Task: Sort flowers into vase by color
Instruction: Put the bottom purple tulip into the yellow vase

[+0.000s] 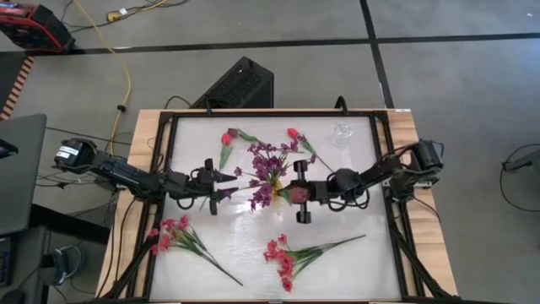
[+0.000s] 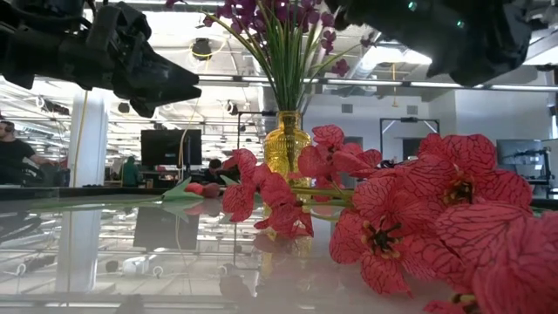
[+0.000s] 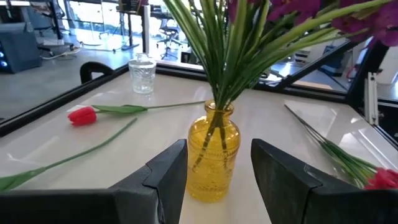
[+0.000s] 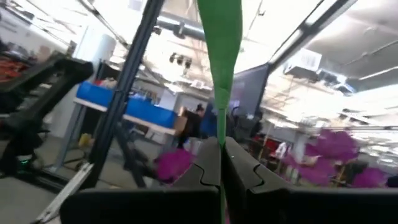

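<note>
A yellow glass vase [image 1: 275, 181] stands at the table's middle and holds several purple flowers [image 1: 268, 159] by their stems. My left gripper [image 1: 229, 184] is open and level to the vase's left. In the left wrist view the yellow vase [image 3: 213, 152] shows beyond the open fingers, apart from them. My right gripper [image 1: 293, 192] sits close on the vase's right, shut on a green stem [image 4: 224, 56]. Two red tulips [image 1: 226, 138] [image 1: 293, 133] lie flat on the far half. Two red-pink sprigs [image 1: 173, 232] [image 1: 283, 253] lie near the front. My right gripper pinches a green stem [image 4: 221, 134] between its two shut fingers [image 4: 205, 165], and the stem runs on straight past the fingertips. The held part is lifted clear of the table. Which bloom it carries and where its lower end rests cannot be seen.
A clear glass vase [image 1: 342, 133] stands at the far right of the table and also shows as the clear vase [image 3: 142, 73] in the left wrist view. A black frame [image 1: 160, 169] rims the white tabletop. Red-pink blooms [image 2: 418, 209] crowd the near right of the low view.
</note>
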You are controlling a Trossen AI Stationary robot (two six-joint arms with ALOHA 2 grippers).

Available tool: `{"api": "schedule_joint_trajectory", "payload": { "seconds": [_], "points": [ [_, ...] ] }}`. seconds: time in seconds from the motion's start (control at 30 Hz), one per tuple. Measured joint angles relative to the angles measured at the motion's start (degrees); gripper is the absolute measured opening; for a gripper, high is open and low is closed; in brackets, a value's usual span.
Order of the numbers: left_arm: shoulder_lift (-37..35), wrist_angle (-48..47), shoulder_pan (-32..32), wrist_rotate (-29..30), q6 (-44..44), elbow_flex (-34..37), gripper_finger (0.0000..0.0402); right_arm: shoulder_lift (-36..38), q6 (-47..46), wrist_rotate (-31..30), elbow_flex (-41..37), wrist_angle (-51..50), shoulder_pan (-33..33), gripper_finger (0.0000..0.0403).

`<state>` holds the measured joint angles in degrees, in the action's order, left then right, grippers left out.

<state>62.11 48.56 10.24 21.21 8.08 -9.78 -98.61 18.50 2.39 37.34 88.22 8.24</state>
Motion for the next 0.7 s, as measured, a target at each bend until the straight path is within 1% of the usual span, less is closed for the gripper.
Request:
{"api": "schedule_joint_trajectory", "payload": {
  "seconds": [0.4, 0.57, 0.7],
  "points": [
    [0.0, -0.8, 0.0, 0.1, 0.7, 0.0, 0.0167, -0.1, -0.2, 0.0, -0.2, -2.8, -2.4, 0.0023],
    [0.0, -1.1, 0.0, 0.1, 0.7, 0.0, 0.0167, -0.2, -0.3, -0.2, -0.2, -7.7, -3.0, 0.0023],
    [0.0, -1.1, 0.0, 0.1, 0.7, 0.0, 0.0167, -0.1, -0.2, -0.3, -0.2, -8.9, -3.4, 0.0023]
  ]
}}
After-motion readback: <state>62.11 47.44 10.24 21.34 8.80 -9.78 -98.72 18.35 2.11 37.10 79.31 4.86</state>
